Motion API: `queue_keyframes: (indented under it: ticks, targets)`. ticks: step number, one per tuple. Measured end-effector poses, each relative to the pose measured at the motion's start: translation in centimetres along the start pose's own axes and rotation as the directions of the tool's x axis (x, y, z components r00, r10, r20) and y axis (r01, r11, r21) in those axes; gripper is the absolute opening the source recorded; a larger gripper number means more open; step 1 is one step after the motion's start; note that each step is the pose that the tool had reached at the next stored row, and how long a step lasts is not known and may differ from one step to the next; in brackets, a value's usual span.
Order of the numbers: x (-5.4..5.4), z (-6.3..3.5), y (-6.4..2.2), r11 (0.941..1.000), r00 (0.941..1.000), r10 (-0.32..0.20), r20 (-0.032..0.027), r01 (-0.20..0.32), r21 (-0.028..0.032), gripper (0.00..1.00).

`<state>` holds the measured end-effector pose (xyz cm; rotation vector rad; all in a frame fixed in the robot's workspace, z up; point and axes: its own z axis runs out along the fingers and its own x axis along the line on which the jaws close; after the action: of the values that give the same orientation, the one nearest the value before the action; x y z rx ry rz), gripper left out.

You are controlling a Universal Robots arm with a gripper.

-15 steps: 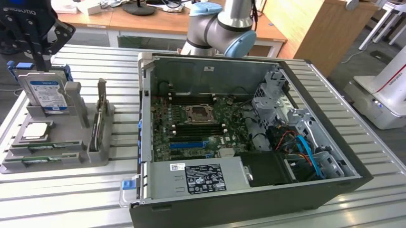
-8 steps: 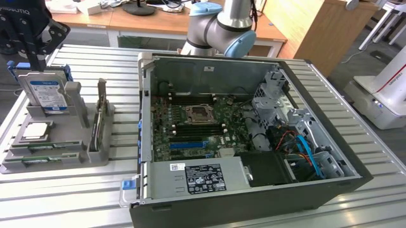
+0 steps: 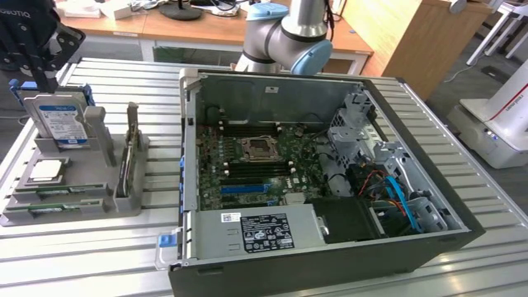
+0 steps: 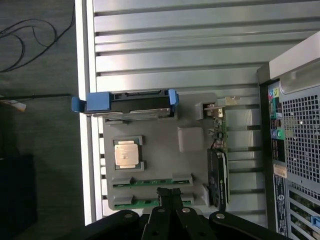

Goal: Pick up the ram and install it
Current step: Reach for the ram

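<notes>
The black gripper (image 4: 170, 195), clenched empty, hangs at the exterior view's upper left above the grey parts holder (image 4: 160, 150), in whose slot, at that frame's lower left, the slim green circuit-board ram (image 4: 150, 183) stands on edge.

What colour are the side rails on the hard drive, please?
The side rails are blue, clearest in the wrist view.

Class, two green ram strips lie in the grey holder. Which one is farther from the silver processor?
The ram in the edge slot; the other strip lies between it and the processor.
</notes>
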<state>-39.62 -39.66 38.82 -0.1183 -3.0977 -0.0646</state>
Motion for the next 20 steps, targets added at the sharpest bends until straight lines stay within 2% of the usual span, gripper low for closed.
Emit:
queue_keyframes:
  ticks: [6,8,20]
  targets:
    - [1.2,0.05,-0.09,1.0,0.9993,-0.002,0.0372,0.002,-0.0024,0.11]
    - [1.4,0.06,-0.1,1.0,0.999,-0.002,0.0442,0.002,-0.0029,0.11]
    - [1.9,0.09,-0.14,1.0,0.999,-0.002,0.0448,0.002,-0.0029,0.11]
